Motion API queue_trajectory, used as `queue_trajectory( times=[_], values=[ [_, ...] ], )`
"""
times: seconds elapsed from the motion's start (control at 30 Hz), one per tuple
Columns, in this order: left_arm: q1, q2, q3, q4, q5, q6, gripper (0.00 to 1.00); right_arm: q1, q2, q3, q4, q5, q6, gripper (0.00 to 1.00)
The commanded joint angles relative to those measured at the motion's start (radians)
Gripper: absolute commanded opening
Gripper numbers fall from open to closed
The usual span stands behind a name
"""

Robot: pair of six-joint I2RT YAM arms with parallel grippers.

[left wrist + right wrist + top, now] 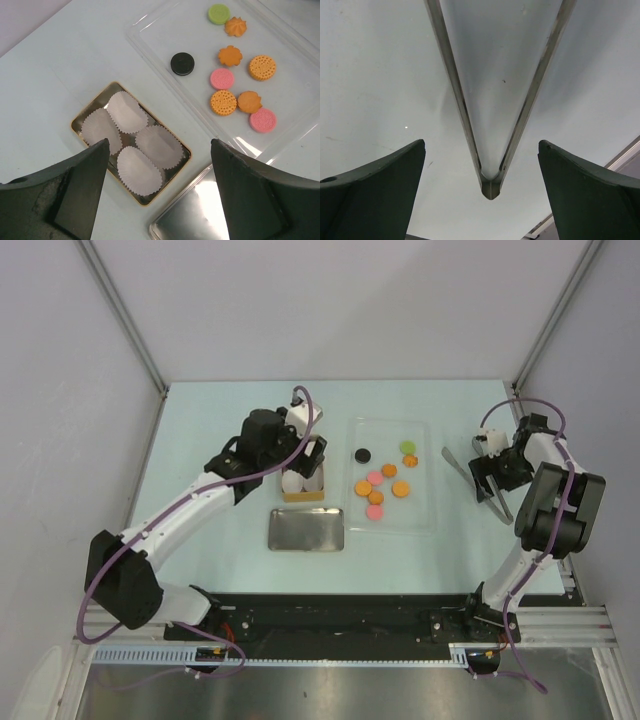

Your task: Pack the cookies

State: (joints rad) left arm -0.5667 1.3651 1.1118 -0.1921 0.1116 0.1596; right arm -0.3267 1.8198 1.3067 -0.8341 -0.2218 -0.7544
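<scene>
The cookies lie on a clear plastic tray (422, 508): a black one (364, 454), a green one (407, 447), two pink ones and several orange ones (401, 488). In the left wrist view the black cookie (182, 63), a pink cookie (222, 78) and an orange cookie (262, 67) show on the tray (165, 30). My left gripper (312, 455) hovers open and empty over a small gold-rimmed tin (131, 142) lined with white paper cups. My right gripper (488, 472) is open, low over the table, its fingers either side of the hinge end of metal tongs (490, 189), not touching them.
A shiny metal lid (306, 529) lies flat just in front of the tin, also in the left wrist view (200, 215). The tongs (503, 508) lie on the table right of the tray. Grey walls enclose the table on three sides.
</scene>
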Motion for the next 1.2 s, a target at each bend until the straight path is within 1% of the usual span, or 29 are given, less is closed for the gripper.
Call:
queue_trajectory(
  times=[0.0,0.2,0.53,0.93,1.17],
  values=[
    [0.016,0.000,-0.001,0.048,0.039,0.020,0.87,-0.008,0.032,-0.018,0.061,0.025,-0.036,0.99],
    [0.024,0.003,0.006,0.049,0.049,0.020,0.87,-0.011,0.061,-0.026,0.093,0.024,-0.057,0.97],
    [0.028,0.015,0.014,0.046,0.054,0.015,0.87,-0.009,0.095,-0.026,0.133,0.041,-0.068,0.90],
    [0.034,0.025,0.016,0.046,0.062,0.008,0.87,-0.005,0.133,-0.026,0.121,0.041,-0.117,0.75],
    [0.036,0.031,0.014,0.049,0.066,0.003,0.87,-0.005,0.138,-0.052,0.127,0.058,-0.138,0.72]
  ],
)
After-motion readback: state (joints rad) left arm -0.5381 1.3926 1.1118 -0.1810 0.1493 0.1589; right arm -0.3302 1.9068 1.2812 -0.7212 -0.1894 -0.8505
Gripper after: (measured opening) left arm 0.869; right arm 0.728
